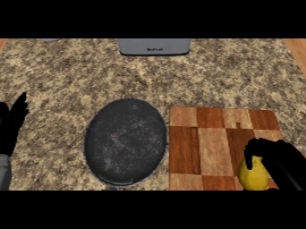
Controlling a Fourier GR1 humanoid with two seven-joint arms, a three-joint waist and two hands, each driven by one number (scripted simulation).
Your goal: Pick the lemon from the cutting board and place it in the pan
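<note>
Right hand (pixel 284 163) curls round the lemon (pixel 252 177) on the cutting board (pixel 208 143), pan (pixel 126 141) just beside it; left hand (pixel 7 127) rests open.

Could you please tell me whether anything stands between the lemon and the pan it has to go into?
Nothing visible does. The lemon sits on the cutting board, at its near right corner, with the right hand curled round it. The pan lies just left of the board, and only bare board separates them.
</note>
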